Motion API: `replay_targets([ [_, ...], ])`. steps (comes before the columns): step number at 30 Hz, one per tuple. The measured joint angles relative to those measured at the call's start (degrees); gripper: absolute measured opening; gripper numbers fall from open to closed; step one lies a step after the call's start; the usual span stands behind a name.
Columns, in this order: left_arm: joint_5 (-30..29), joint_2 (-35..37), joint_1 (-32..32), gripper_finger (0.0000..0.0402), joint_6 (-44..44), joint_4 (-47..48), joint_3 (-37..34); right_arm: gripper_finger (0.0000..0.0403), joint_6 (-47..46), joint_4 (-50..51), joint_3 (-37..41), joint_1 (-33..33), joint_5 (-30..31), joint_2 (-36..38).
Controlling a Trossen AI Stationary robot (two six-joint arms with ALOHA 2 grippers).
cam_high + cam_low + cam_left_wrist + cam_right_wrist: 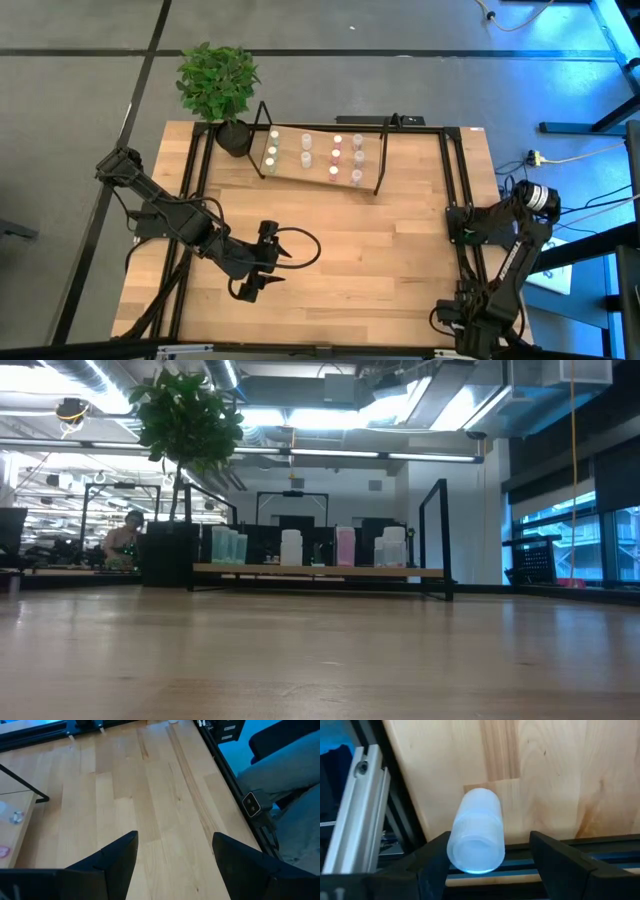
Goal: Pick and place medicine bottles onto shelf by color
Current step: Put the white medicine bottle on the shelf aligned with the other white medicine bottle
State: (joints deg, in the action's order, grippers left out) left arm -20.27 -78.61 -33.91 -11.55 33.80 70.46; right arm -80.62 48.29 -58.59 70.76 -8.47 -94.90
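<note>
The shelf (315,162), a light board in a black wire frame, stands at the table's far side with several medicine bottles on it in pale green (228,546), white (291,547), pink (345,546) and clear (392,547). At the table's right edge my right gripper (492,857) points down, open. A white bottle (476,832) sits on the wood between its fingers, close to one of them. My left gripper (280,267) hangs open above the near left part of the table with nothing between its fingers (175,855). My right gripper comes at the white bottle from above, a finger on either side of its top end (475,852). That end shows against the inner side of one finger (434,860). I cannot tell whether they touch. The other finger stands clear of it.
A potted plant (220,85) stands at the far left corner beside the shelf. Black frame rails run along the table's left side (190,230) and right side (455,200). A silver bar (355,805) lies past the black rail at the table's edge. Bare wood (350,250) spreads in front of the shelf.
</note>
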Motion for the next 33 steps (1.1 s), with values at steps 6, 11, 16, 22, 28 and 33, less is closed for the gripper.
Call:
replay_targets([
  [6,0.0,0.0,0.02,0.025,0.0,0.0,0.0,0.0267,0.07,0.04,-0.01,0.0,1.0,-0.65],
  [11,0.0,0.0,0.0,0.025,0.0,0.0,0.0,0.0253,0.07,0.0,-0.02,0.0,1.3,-0.65],
  [16,0.0,0.0,0.01,0.025,0.0,0.0,0.0,0.0196,0.07,-0.02,-0.02,-0.01,1.32,-0.65],
  [22,0.0,0.0,0.02,0.025,0.0,0.0,0.0,0.0138,0.09,-0.19,-0.11,-0.95,1.12,-0.58],
  [28,0.0,0.0,0.01,0.025,0.0,0.0,0.0,0.0138,2.78,-0.16,-0.78,-4.69,1.59,-0.6],
  [33,0.0,0.0,0.0,0.025,0.0,0.0,0.0,0.0148,9.23,2.16,-2.38,-10.39,1.6,-0.6],
])
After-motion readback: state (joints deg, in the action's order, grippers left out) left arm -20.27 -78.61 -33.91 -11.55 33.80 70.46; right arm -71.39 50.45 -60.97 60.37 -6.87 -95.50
